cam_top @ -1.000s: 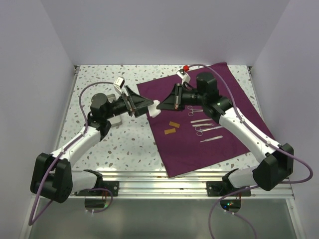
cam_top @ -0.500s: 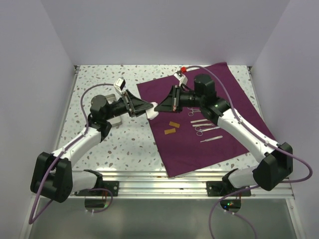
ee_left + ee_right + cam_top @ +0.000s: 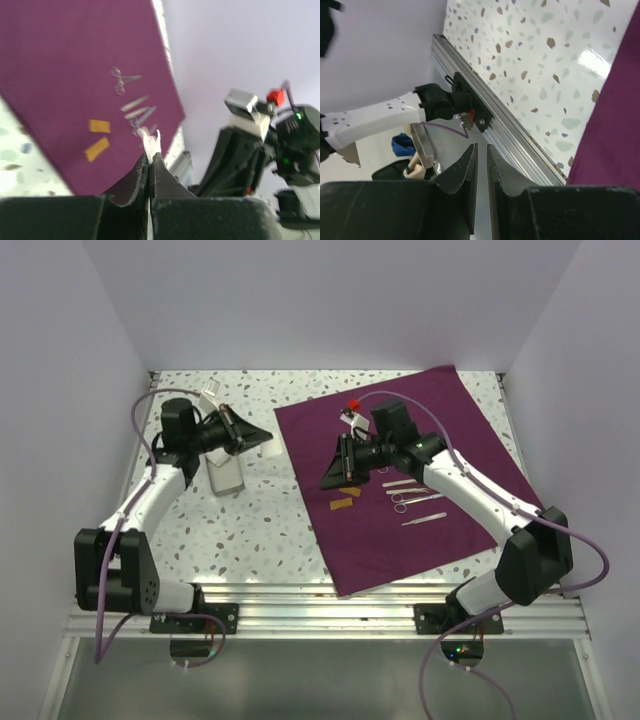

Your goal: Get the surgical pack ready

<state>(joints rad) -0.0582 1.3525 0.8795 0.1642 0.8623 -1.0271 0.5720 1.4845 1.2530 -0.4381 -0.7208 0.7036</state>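
The plum-purple fabric cloth lies spread flat over the right side of the speckled terrazzo table. It looks soft, limp and light, so it is likely to drape and drag its load rather than lift as a sheet. A pinch at a corner or free edge seems the best hold for folding it. Off the cloth, well to its left, stands the small shiny rectangular steel tray. It is rigid and smooth-walled, and probably slippery to pads, so it is best taken across a thin rim. Near the cloth's middle the steel scissors-like instruments lie in a loose row. They are thin, hard and low against the weave, and the ring handles give the surest purchase. The thin white pad is soft and nearly weightless. It is pinched at its edge in the tightly closed left gripper, which hangs off the cloth's left edge, high above the table to the right of the tray. Two small orange strips lie flat on the cloth near its left edge, beside the instruments. They are flimsy and may be hard to get under. The right gripper hovers over the cloth's left part with its jaws a narrow slit apart and nothing between them.
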